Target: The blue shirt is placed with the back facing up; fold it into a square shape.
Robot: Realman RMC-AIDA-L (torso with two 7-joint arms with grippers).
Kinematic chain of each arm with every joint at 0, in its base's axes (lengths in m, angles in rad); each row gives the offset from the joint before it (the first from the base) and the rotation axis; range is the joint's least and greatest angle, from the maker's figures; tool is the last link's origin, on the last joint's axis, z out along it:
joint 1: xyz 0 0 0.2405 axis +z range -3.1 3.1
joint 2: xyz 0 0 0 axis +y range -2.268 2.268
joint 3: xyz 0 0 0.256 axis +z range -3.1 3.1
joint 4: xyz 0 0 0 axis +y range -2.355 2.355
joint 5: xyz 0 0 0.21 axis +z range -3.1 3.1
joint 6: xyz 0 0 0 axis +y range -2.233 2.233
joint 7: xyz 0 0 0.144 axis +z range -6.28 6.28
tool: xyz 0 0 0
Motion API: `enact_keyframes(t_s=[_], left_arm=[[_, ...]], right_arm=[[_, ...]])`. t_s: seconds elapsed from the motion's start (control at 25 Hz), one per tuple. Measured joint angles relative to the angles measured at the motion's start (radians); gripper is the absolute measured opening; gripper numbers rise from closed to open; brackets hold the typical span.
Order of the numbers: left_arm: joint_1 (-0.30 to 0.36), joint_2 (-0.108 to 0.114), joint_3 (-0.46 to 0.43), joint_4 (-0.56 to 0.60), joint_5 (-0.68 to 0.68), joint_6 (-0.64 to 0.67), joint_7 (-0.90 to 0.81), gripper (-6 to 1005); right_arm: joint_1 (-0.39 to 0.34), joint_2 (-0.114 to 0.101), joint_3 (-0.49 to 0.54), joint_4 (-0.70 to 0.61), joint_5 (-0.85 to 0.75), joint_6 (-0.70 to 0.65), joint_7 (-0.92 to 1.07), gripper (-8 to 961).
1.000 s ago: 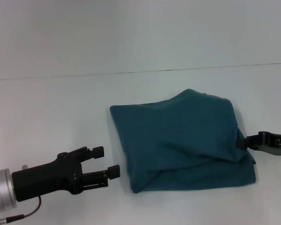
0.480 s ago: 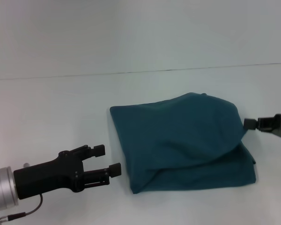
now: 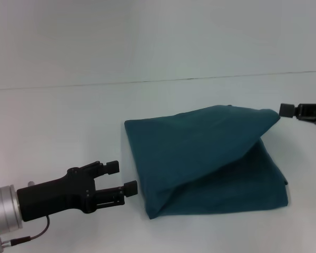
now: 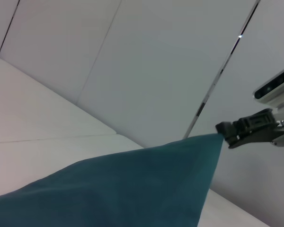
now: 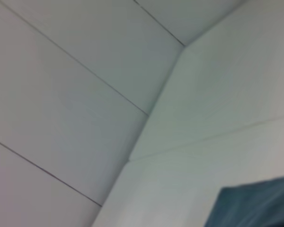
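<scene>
The blue shirt (image 3: 200,158) lies folded in the middle of the white table, plain side up. Its upper layer is pulled taut and raised at the right corner, where my right gripper (image 3: 282,110) is shut on the fabric, at the far right of the head view. The left wrist view shows the same pinch, with the right gripper (image 4: 225,130) at the tip of the lifted shirt (image 4: 132,189). A corner of the shirt (image 5: 255,203) shows in the right wrist view. My left gripper (image 3: 121,177) is open, low over the table just left of the shirt's near left edge, not touching it.
The white table (image 3: 58,121) runs back to a pale wall (image 3: 147,37), and a seam in the table top crosses behind the shirt. Bare surface lies on all sides of the shirt.
My right gripper has risen and moved back, lifting the shirt's right corner and stretching the upper layer flat. My left gripper has edged slightly right, closer to the shirt.
</scene>
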Motion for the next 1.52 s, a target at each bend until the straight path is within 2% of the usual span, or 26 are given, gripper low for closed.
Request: enact_keyframes(t_s=[0.32,0.56,0.84,1.04,1.36,1.52], left_arm=[[0.000,0.000,-0.001,0.000,-0.001,0.000,-0.010,921],[-0.005,0.000,-0.001,0.000,-0.001,-0.002,-0.012,921],[-0.010,-0.003,-0.001,0.000,-0.001,-0.031,-0.013,920],[-0.014,-0.006,-0.008,-0.011,-0.006,-0.093,-0.027,920],[-0.024,-0.032,-0.005,-0.026,-0.007,-0.241,0.000,919],[-0.030,-0.034,-0.001,-0.049,-0.007,-0.262,0.036,919]], right_arm=[[-0.039,-0.004,0.000,-0.025,0.027,-0.005,-0.003,9],[-0.061,0.000,-0.009,-0.013,-0.007,0.063,-0.008,10],[-0.050,0.001,-0.018,0.071,-0.073,0.142,-0.052,12],[-0.048,0.026,-0.021,0.080,-0.080,0.180,-0.125,164],[-0.029,0.022,-0.017,0.081,-0.075,0.222,-0.133,334],[-0.008,0.018,-0.021,0.080,-0.077,0.233,-0.130,414]])
